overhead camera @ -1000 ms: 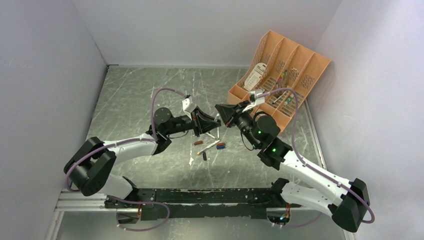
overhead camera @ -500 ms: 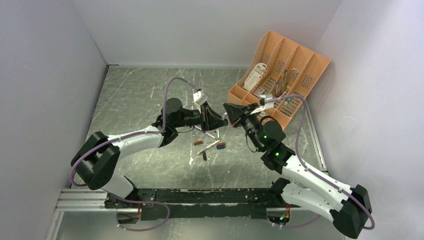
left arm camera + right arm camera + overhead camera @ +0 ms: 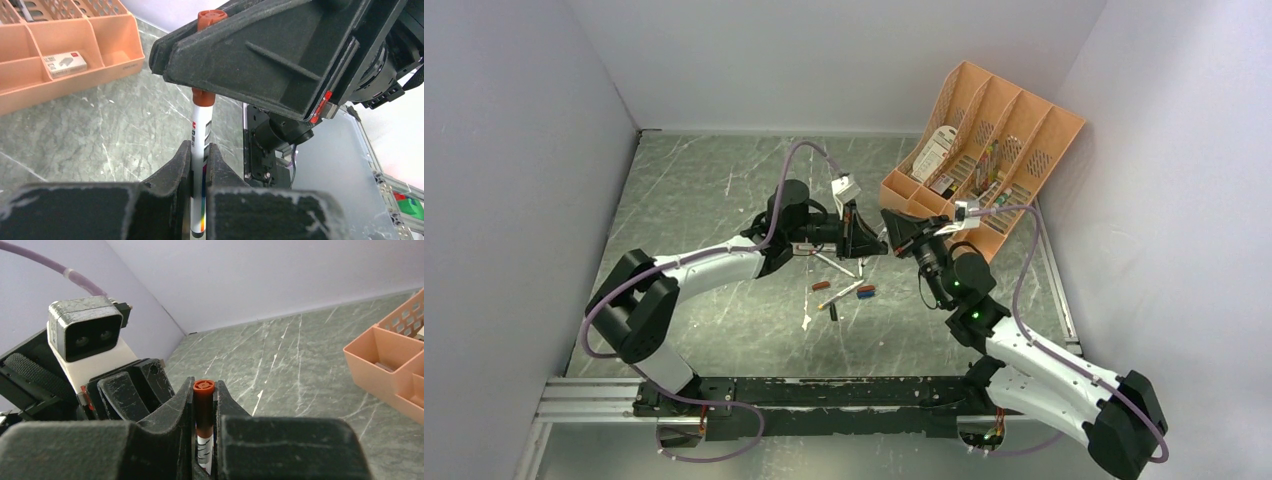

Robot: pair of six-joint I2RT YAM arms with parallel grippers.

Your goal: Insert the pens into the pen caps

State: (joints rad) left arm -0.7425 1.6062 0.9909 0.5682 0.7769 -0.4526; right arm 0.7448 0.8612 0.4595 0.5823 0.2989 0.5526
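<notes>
My left gripper (image 3: pixel 199 152) is shut on a white pen (image 3: pixel 198 135) with a rainbow stripe, held above the table. A red pen cap (image 3: pixel 204 407) sits over that pen's end, and my right gripper (image 3: pixel 204 390) is shut on it; the white barrel (image 3: pixel 204 452) shows just below the cap. The cap's collar (image 3: pixel 203 97) and its top (image 3: pixel 211 17) show either side of the right fingers (image 3: pixel 260 55). In the top view the left gripper (image 3: pixel 869 242) and right gripper (image 3: pixel 894 232) meet tip to tip. More pens (image 3: pixel 844 292) and caps, red (image 3: pixel 823 286) and blue (image 3: pixel 865 291), lie on the table below.
An orange slotted organizer (image 3: pixel 1024 125) stands tilted at the back right, close behind the right gripper; it also shows in the left wrist view (image 3: pixel 115 40). Grey walls close in the table on the left, back and right.
Both grippers, still tip to tip, have shifted right toward the organizer. The left arm has stretched out and the right arm has drawn back.
</notes>
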